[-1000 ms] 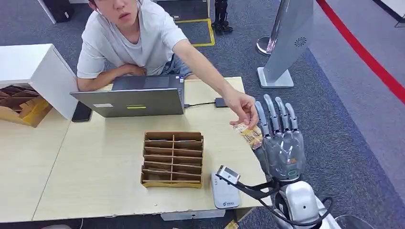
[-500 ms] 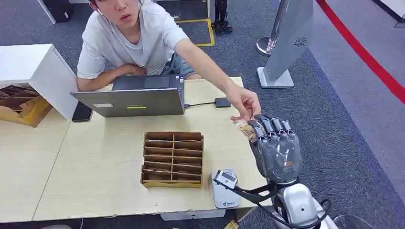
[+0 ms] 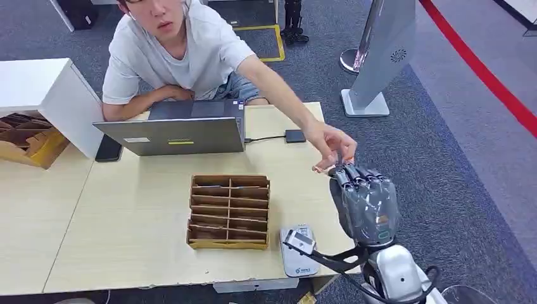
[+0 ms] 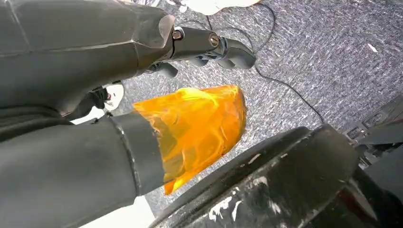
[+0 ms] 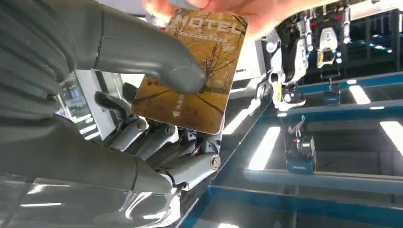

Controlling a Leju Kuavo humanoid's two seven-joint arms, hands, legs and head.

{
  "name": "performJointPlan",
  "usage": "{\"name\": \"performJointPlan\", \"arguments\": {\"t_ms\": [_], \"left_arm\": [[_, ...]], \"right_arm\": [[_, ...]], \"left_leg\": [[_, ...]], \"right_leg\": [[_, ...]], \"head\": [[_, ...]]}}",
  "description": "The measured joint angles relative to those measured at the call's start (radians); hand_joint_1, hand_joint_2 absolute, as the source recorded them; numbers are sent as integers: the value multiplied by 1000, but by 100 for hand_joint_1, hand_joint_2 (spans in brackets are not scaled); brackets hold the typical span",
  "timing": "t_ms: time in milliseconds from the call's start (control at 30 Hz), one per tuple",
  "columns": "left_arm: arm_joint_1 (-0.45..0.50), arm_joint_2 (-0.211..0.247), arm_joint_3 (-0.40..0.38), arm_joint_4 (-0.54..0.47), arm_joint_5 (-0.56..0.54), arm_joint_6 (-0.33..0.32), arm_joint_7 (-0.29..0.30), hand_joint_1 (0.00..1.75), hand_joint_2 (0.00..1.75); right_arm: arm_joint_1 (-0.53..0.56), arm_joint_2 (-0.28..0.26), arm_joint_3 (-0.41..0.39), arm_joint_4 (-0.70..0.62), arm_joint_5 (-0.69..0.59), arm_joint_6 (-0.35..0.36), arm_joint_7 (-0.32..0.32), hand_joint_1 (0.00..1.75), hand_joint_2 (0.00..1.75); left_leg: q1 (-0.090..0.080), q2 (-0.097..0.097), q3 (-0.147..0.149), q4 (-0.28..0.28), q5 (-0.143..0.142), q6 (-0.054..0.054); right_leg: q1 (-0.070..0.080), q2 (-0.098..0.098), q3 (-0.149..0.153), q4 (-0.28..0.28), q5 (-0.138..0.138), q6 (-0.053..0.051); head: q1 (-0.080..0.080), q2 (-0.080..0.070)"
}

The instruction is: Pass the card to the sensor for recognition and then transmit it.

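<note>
Your right hand is raised just past the desk's right edge, back of the hand toward the head camera, its fingers curled over. In the right wrist view the thumb presses the card against those curled fingers, so the hand has it pinched (the card is brown and gold with "HOTEL" printed along one end). The person's hand reaches across from behind the laptop and touches the top of your fingers; in the wrist view their fingertips sit on the card's far edge, so both of you have contact with it.

The sensor, a flat white pad, lies on the desk near its front edge, just left of your wrist and well below the card. A brown cardboard organiser with slotted compartments stands just beside the sensor on its left. A small black box on a cable lies right of the laptop.

Your left hand hangs down over grey carpet; its dark fingers are bent inward with nothing between them, and an orange translucent wrap covers the thumb tip.
</note>
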Motion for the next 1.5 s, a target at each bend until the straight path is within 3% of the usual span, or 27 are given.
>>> {"name": "performJointPlan", "arguments": {"t_ms": [133,300,433,667,933,1267,1500], "left_arm": [[0,-1,0,0,0,2,0,0,0],[1,-3,0,0,0,3,0,0,0],[1,-5,0,0,0,4,0,0,0],[1,-5,0,0,-4,3,0,0,0],[2,-4,1,0,-17,2,-4,0,0],[3,-3,1,0,-20,2,-10,0,0],[3,-3,2,0,-35,2,-12,0,0]], "right_arm": [[21,6,-11,-24,-95,24,-31,175,175],[61,24,-15,-63,-299,114,-70,175,175],[80,32,-18,-84,-354,146,-83,175,175],[141,51,-39,-109,-714,340,-119,175,175],[186,59,-70,-99,-1054,466,-140,175,175],[197,59,-85,-75,-1127,488,-137,175,175],[195,59,-90,-35,-1321,526,-105,175,175]], "left_leg": [[0,0,0,0,0,0],[0,0,0,0,0,0],[0,0,0,0,0,0],[0,0,0,0,0,0],[0,0,0,0,0,0],[0,0,0,0,0,0],[0,0,0,0,0,0]], "right_leg": [[0,0,0,0,0,0],[0,0,0,0,0,0],[0,0,0,0,0,0],[0,0,0,0,0,0],[0,0,0,0,0,0],[0,0,0,0,0,0],[0,0,0,0,0,0]], "head": [[0,0],[0,0],[0,0],[0,0],[0,0],[0,0],[0,0]]}}
